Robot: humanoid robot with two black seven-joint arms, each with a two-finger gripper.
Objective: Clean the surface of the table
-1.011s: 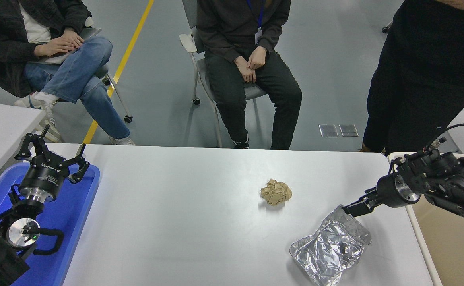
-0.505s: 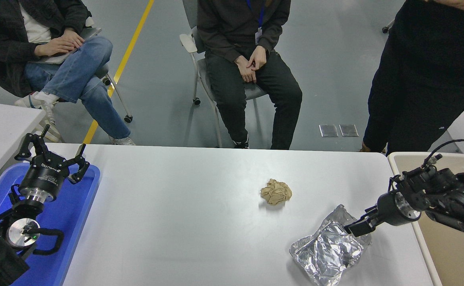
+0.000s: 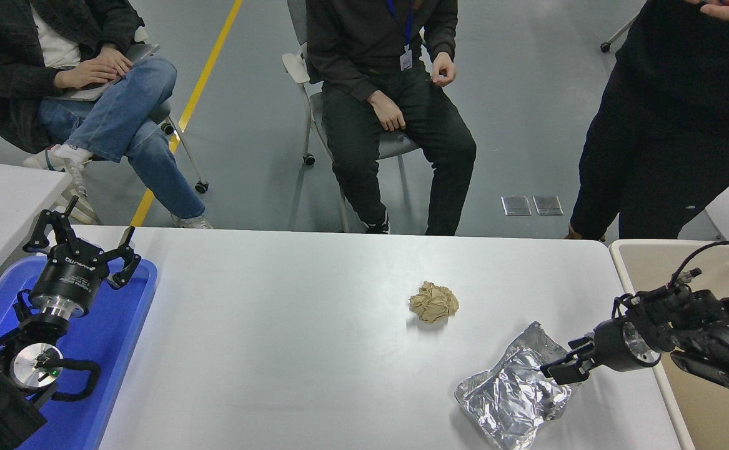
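Right hand [image 3: 559, 370] at foil bag [image 3: 514, 397] near table [image 3: 277, 350] right edge; grip unclear. Left hand [image 3: 80, 247] parked, fingers spread, empty.

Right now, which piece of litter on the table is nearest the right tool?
The crumpled silver foil bag; the right tool is at its right edge, while the brown paper wad lies apart, farther toward the middle.
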